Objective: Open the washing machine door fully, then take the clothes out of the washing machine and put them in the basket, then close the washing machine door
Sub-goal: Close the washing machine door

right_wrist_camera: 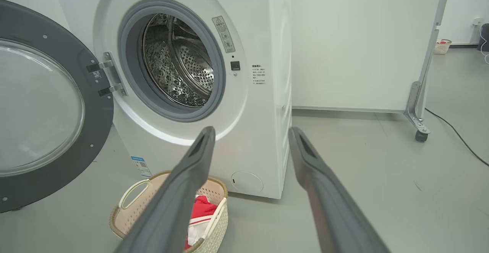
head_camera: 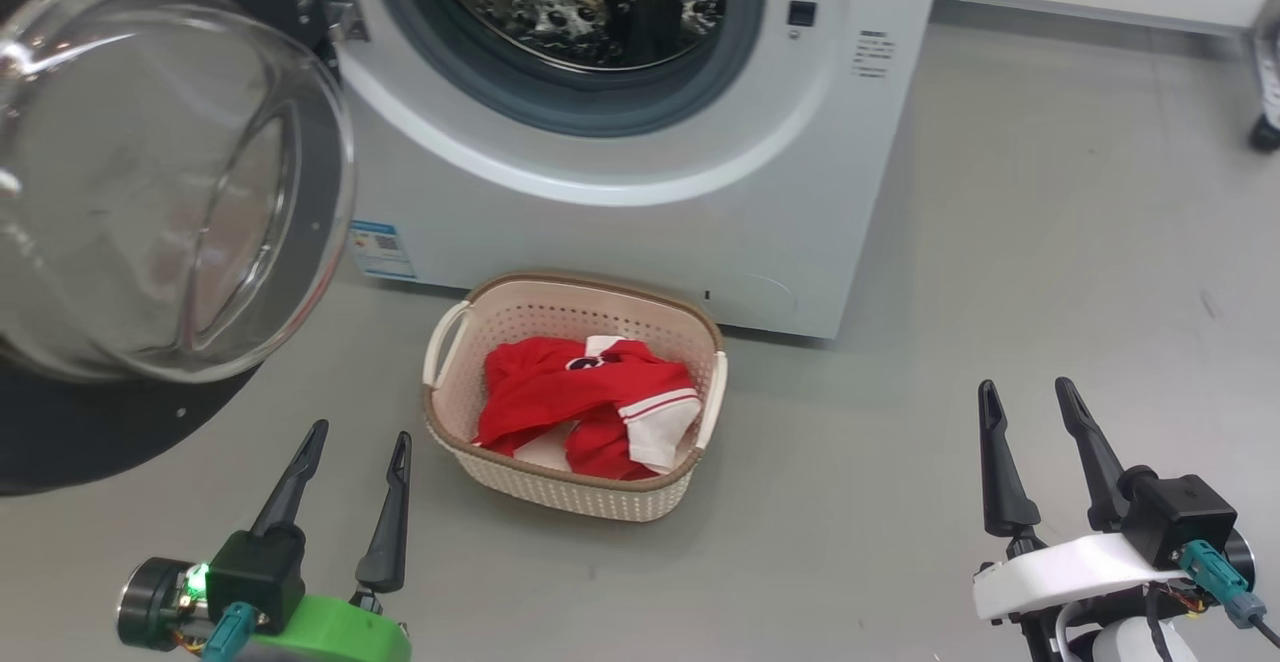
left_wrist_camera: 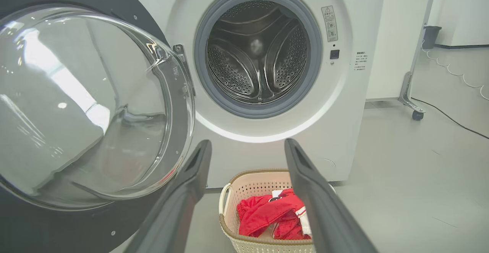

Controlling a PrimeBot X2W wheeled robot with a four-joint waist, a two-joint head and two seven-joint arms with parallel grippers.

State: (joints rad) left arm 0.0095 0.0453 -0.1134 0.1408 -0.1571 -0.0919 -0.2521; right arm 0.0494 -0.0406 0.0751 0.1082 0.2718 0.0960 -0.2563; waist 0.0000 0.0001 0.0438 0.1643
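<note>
As the clothes (head_camera: pixel 585 402) are laid in the basket (head_camera: pixel 600 284), left gripper (head_camera: pixel 361 431) and right gripper (head_camera: pixel 1025 383) are held released, empty.

The right pincer (right_wrist_camera: pixel 252 130) holds nothing, its two long dark fingers (right_wrist_camera: pixel 183 184) wide apart. Beyond, the big white front-loading washing machine (right_wrist_camera: pixel 248 104) has its round glossy black door (right_wrist_camera: pixel 95 123) swung open leftward. Near its front, a cream perforated plastic basket (right_wrist_camera: pixel 130 193) holds red-and-white clothes (right_wrist_camera: pixel 202 209), seemingly bunched, partly hidden.
</note>
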